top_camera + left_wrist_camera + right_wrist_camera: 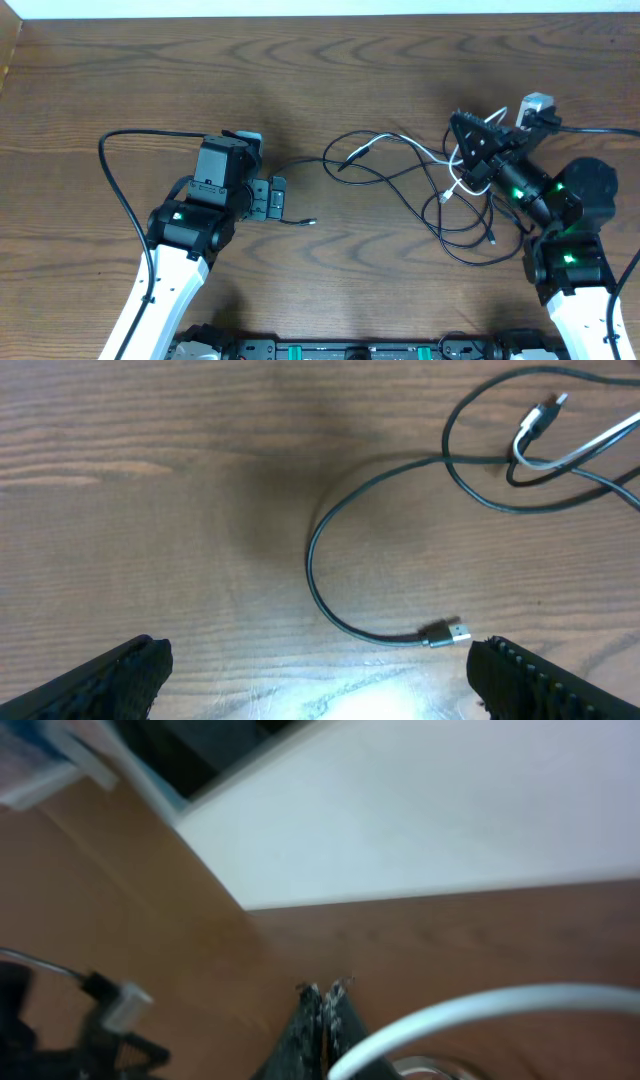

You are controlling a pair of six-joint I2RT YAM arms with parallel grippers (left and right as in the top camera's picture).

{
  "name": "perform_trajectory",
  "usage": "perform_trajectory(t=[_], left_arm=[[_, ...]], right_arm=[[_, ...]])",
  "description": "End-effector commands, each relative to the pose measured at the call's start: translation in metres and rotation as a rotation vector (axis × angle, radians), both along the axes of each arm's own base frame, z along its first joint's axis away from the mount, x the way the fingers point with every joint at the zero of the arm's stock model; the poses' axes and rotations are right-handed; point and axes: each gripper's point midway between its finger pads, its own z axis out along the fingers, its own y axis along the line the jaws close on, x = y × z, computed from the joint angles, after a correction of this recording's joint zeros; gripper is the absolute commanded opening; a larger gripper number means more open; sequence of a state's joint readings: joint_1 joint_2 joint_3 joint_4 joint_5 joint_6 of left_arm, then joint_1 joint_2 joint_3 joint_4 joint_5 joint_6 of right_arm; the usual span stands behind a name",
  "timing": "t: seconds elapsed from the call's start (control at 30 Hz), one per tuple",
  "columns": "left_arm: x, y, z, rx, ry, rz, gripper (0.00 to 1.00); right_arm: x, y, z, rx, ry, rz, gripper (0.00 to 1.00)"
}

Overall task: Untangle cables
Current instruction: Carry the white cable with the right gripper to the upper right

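The cables lie in a loose tangle (410, 172) on the wooden table, right of centre. The black cable (330, 610) curves out leftwards and ends in a silver plug (445, 632) (310, 222). That plug lies just ahead of my left gripper (274, 198) (320, 665), which is wide open and empty, with its right finger (525, 678) closest to the plug. My right gripper (457, 122) (325, 992) is raised and tilted, with its fingers pressed together. The white cable (480, 1010) (457, 172) rises from the seam between them and arcs off right.
The table's far edge (420, 900) meets a white wall behind the right gripper. A thick black cable (120, 190) loops from the left arm out to the left. The white cable's plug (540, 420) rests among black loops.
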State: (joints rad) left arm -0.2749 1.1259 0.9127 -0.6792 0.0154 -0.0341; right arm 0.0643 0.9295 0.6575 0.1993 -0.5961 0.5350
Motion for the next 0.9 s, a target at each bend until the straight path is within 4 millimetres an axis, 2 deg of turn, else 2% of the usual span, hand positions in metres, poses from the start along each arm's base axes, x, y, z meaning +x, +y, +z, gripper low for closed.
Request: perform_trajectory(t=[0.0, 0.17, 0.43, 0.53, 0.63, 0.73, 0.77, 0.87], left_arm=[[0.001, 0.004, 0.0, 0.007, 0.0, 0.026, 0.99], [0.001, 0.004, 0.0, 0.007, 0.0, 0.026, 0.99], [0.001, 0.004, 0.0, 0.007, 0.0, 0.026, 0.99], [0.001, 0.004, 0.0, 0.007, 0.0, 0.026, 0.99], [0.001, 0.004, 0.0, 0.007, 0.0, 0.026, 0.99], [0.001, 0.004, 0.0, 0.007, 0.0, 0.026, 0.99], [0.001, 0.004, 0.0, 0.007, 0.0, 0.026, 0.99], [0.001, 0.004, 0.0, 0.007, 0.0, 0.026, 0.99]], right_arm=[[-0.002, -0.005, -0.008, -0.033, 0.014, 0.009, 0.01], [-0.001, -0.007, -0.008, -0.032, 0.016, 0.008, 0.01], [0.0, -0.025, -0.038, -0.108, 0.142, -0.061, 0.01], [-0.003, -0.035, -0.039, -0.175, 0.211, -0.101, 0.01], [-0.004, -0.042, -0.022, -0.257, 0.237, -0.122, 0.01], [-0.004, -0.048, 0.01, -0.346, 0.237, -0.126, 0.01], [-0.002, -0.053, 0.027, -0.391, 0.246, -0.143, 0.01], [0.003, -0.067, 0.051, -0.475, 0.272, -0.192, 0.01]])
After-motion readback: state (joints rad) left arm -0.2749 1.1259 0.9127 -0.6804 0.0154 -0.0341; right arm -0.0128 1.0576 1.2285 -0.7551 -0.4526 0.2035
